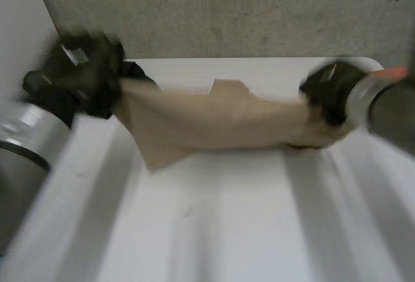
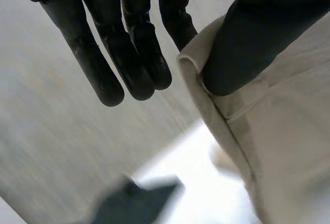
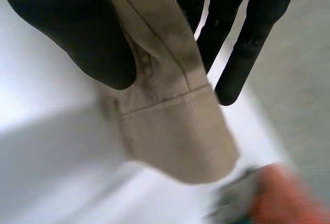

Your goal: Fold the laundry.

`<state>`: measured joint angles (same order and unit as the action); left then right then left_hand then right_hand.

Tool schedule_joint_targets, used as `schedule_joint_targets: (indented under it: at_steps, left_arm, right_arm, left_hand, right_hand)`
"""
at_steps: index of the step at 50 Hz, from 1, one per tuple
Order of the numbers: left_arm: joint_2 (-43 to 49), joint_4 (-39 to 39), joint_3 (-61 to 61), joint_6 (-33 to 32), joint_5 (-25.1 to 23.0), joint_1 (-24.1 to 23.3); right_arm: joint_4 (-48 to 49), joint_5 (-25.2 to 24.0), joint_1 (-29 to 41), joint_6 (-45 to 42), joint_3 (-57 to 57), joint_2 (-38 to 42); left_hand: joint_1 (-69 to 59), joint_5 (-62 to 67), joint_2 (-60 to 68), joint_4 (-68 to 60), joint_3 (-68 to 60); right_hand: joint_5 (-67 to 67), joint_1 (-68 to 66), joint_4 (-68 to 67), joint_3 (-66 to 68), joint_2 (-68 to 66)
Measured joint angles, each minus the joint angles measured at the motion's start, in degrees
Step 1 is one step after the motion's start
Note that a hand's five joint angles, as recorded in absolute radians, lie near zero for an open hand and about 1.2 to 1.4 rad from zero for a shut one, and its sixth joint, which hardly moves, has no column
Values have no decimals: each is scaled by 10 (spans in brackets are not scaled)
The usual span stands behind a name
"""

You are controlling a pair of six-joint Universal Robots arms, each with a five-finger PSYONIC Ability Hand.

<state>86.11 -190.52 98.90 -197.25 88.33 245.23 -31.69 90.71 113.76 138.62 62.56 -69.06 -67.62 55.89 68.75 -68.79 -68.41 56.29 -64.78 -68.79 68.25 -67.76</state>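
While the left hand (image 1: 83, 74) pinches the left end of the tan garment (image 1: 220, 123) between thumb and fingers, the right hand (image 1: 329, 91) pinches its right end likewise. The garment is stretched over the white table (image 1: 227, 230), its long axis running from hand to hand and each hand at its own end.

No words, numbers or signs can be read here. There are none to read on the tan cloth (image 1: 220, 123), on the left hand (image 1: 84, 71), on the right hand (image 1: 331, 91), or on the white surface (image 1: 227, 223).
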Motion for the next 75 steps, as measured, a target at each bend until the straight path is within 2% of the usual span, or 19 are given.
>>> schedule_joint_targets:
  at_steps: [6, 11, 17, 21, 24, 27, 35, 40, 41, 42, 43, 44, 46, 48, 56, 63, 66, 70, 75]
  left_arm:
    - [-123, -87, -80, 27, 8, 17]
    - [-105, -118, -171, 50, 18, 29]
    - [6, -110, -253, 58, 30, 34]
    - [140, -103, -299, 55, 38, 34]
    - [195, -103, -317, 53, 40, 34]
    - [303, -105, -350, 46, 39, 33]
    - [497, -155, -449, 14, 31, 32]
    - [586, -203, -550, 2, 28, 34]
    - [611, -214, -593, 0, 28, 35]
    - [622, -218, -612, 0, 28, 35]
    - [635, -222, -640, 0, 29, 35]
    - [642, -224, -657, 0, 30, 35]
    - [653, -224, -684, 0, 32, 32]
    - [654, -223, -692, 1, 33, 30]
    - [544, -210, -555, 1, 34, 10]
    - [381, -167, -316, -1, 30, -18]
    - [296, -109, -178, -2, 26, -36]
    - [243, -60, -73, -2, 25, -44]
    - [215, -45, 15, -1, 19, -42]
  right_arm:
    - [35, -16, 3, 19, -99, -122]
    - [44, -22, 1, 46, -171, -125]
    - [47, -23, 3, 68, -197, -60]
    - [55, -20, 5, 91, -194, 13]
    - [68, -20, 5, 105, -193, 45]
    - [116, -18, 5, 126, -194, 119]
    - [261, 14, 4, 136, -249, 282]
    - [367, 57, 4, 129, -326, 364]
    - [397, 68, 3, 126, -351, 381]
    - [409, 73, 3, 125, -362, 387]
    - [427, 79, 3, 123, -377, 394]
    - [435, 82, 4, 122, -385, 395]
    - [445, 86, 4, 121, -396, 386]
    - [444, 87, 4, 120, -396, 375]
    - [338, 57, 1, 118, -317, 260]
    - [188, 3, -5, 116, -201, 184]
    - [112, -16, -12, 111, -119, 156]
    - [77, -32, -22, 93, -22, 127]
    - [102, -59, -37, 69, 96, 93]
  left_hand:
    - [0, 0, 0, 0, 0]
    - [0, 0, 0, 0, 0]
    - [0, 0, 0, 0, 0]
    - [0, 0, 0, 0, 0]
    - [0, 0, 0, 0, 0]
    - [0, 0, 0, 0, 0]
    - [0, 0, 0, 0, 0]
    - [0, 0, 0, 0, 0]
    - [105, -84, -97, 99, 97]
    - [105, -84, -97, 99, 97]
    - [336, -284, -311, 301, 306]
    - [435, -371, -385, 388, 379]
    - [548, -499, -521, 522, 515]
    - [556, -529, -549, 554, 544]
    - [556, -530, -553, 558, 548]
    - [554, -528, -552, 556, 547]
    - [499, -485, -515, 516, 516]
    - [432, -420, -450, 452, 447]
    - [339, -331, -360, 360, 356]
  right_hand:
    - [0, 0, 0, 0, 0]
    - [0, 0, 0, 0, 0]
    - [0, 0, 0, 0, 0]
    - [8, 0, 0, 1, 0]
    - [9, 0, 0, 1, 0]
    - [10, 0, 0, 1, 0]
    - [5, 5, 5, -4, 5]
    - [-410, 420, 409, -409, 430]
    - [-497, 495, 508, -504, 516]
    - [-526, 516, 545, -543, 543]
    - [-536, 520, 561, -559, 554]
    - [-536, 520, 563, -561, 555]
    - [-536, 520, 563, -561, 555]
    - [-536, 520, 563, -561, 555]
    - [-536, 520, 563, -561, 555]
    - [-536, 520, 565, -561, 555]
    - [-536, 520, 565, -561, 555]
    - [-532, 518, 561, -557, 551]
    - [-463, 454, 490, -484, 479]
